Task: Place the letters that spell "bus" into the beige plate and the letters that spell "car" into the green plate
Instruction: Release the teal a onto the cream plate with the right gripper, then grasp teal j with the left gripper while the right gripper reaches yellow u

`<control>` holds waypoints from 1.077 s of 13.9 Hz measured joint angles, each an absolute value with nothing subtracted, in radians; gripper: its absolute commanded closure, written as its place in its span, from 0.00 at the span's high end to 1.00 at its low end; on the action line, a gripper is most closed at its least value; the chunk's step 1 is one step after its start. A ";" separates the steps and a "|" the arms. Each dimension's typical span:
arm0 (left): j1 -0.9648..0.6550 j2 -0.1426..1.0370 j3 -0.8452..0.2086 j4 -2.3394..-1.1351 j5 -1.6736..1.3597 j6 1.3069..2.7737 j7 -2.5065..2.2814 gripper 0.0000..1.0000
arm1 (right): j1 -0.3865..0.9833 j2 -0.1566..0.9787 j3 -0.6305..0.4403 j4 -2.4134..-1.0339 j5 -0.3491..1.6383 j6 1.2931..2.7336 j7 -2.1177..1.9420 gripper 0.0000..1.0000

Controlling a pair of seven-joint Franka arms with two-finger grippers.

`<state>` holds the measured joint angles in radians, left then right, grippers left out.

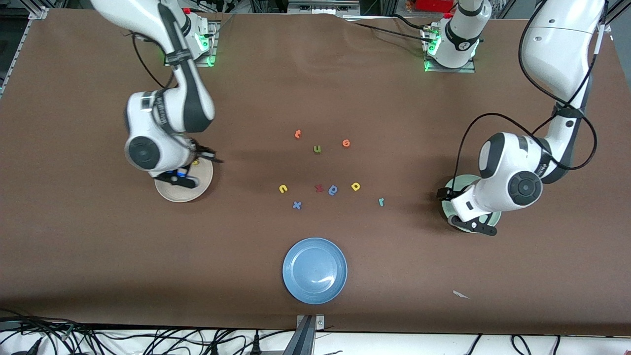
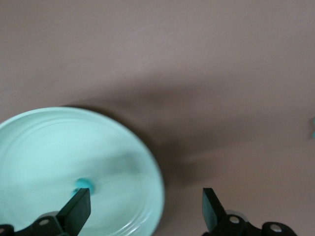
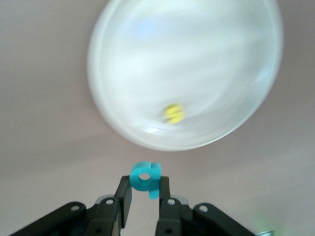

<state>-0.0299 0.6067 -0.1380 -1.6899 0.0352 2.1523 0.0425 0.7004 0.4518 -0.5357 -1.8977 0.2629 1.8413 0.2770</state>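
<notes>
My right gripper (image 3: pixel 145 185) is shut on the teal "b" (image 3: pixel 145 177) and hangs just off the rim of the beige plate (image 3: pixel 231 59). A yellow letter (image 3: pixel 173 113) lies in that plate. My left gripper (image 2: pixel 145 209) is open over the edge of the green plate (image 2: pixel 59 142). In that plate lies a small teal letter (image 2: pixel 83 184), partly hidden by one finger. Between the two plates, on the table, lie the yellow "u" (image 1: pixel 283 188), the yellow "a" (image 1: pixel 355 186) and the teal "r" (image 1: pixel 381 201).
Other letters lie mid-table: an orange one (image 1: pixel 297 133), a green "u" (image 1: pixel 317 149), an orange "e" (image 1: pixel 346 143), a dark red one (image 1: pixel 319 188), a blue rounded one (image 1: pixel 333 190) and a blue "x" (image 1: pixel 297 205). A blue plate (image 1: pixel 314 270) sits nearer the front camera.
</notes>
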 measured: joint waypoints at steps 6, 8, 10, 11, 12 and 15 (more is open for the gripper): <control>-0.200 0.666 -0.144 -1.688 0.032 2.279 -0.302 1.00 | 0.475 0.619 -0.523 -1.895 0.344 1.914 -0.016 0.08; -0.247 0.690 -0.144 -1.685 0.032 2.292 -0.382 1.00 | 0.506 0.622 -0.509 -1.877 0.348 1.912 0.005 0.15; -0.272 0.701 -0.144 -1.679 0.032 2.295 -0.432 1.00 | 0.528 0.622 -0.508 -1.866 0.348 1.911 0.019 1.00; -0.280 0.705 -0.144 -1.674 0.032 2.296 -0.453 1.00 | 0.529 0.622 -0.509 -1.866 0.348 1.911 0.020 1.00; -0.288 0.710 -0.144 -1.663 0.032 2.297 -0.477 0.99 | 0.527 0.622 -0.509 -1.866 0.348 1.910 0.020 1.00; -0.313 0.746 -0.143 -1.611 0.032 2.297 -0.540 0.92 | 0.525 0.620 -0.512 -1.846 0.348 1.884 0.020 0.99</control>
<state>-0.3131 0.7456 -0.1429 -1.6111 0.0322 2.2966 -0.5404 0.5252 0.6200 -0.5115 -1.8458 0.3478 1.8838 0.0202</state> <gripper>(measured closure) 0.026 0.291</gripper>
